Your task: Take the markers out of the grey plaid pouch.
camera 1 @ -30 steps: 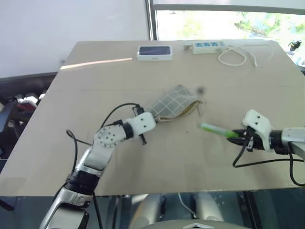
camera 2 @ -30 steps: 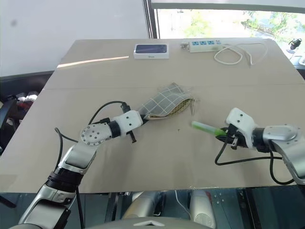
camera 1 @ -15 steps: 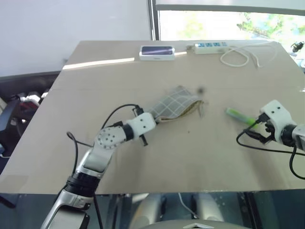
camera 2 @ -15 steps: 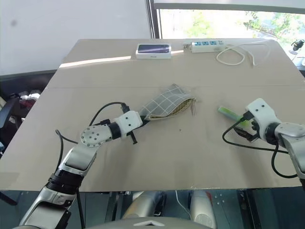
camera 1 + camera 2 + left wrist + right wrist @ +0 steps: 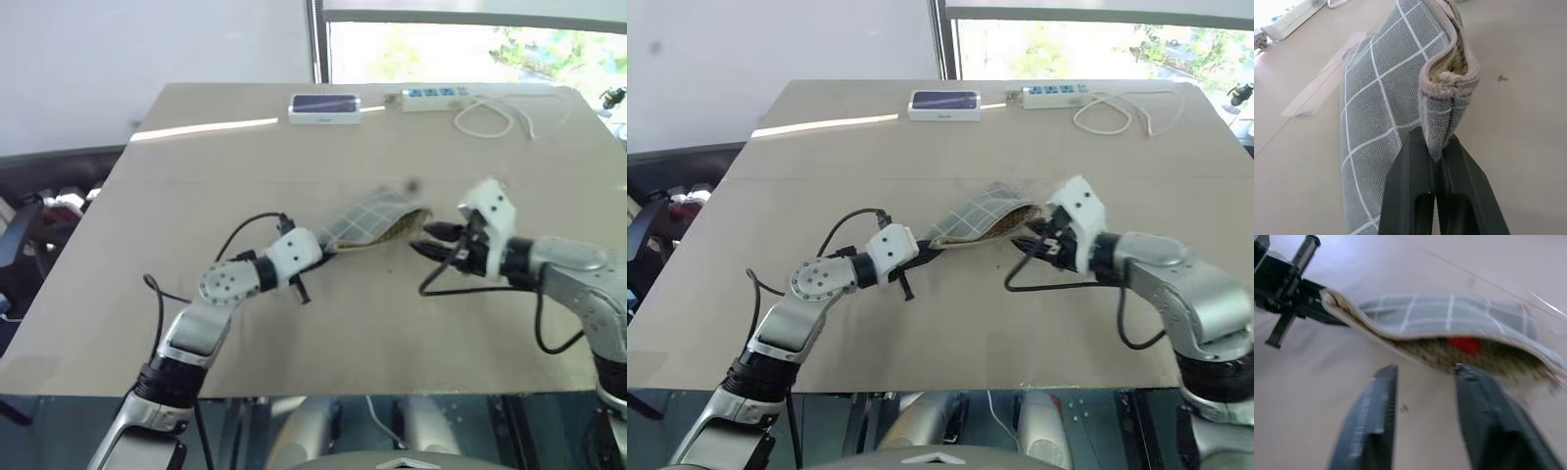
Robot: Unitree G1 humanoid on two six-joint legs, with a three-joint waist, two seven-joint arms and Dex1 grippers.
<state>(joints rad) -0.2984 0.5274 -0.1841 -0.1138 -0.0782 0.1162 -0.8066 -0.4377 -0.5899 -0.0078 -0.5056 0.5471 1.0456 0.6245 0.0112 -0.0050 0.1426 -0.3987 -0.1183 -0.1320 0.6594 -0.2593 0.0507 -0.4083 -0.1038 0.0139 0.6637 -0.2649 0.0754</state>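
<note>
Left claw [image 5: 1439, 147] is clamped on the grey plaid pouch [image 5: 367, 220] at its 8 o'clock corner, mid-table. Right claw [image 5: 1422, 396] gapes empty at the mouth; a red marker end [image 5: 1464, 344] shows inside. Fingers may snag the lining and drag the pouch loose.

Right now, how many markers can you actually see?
1: a red marker end shows inside the open grey plaid pouch. Others may be hidden deeper inside.
</note>
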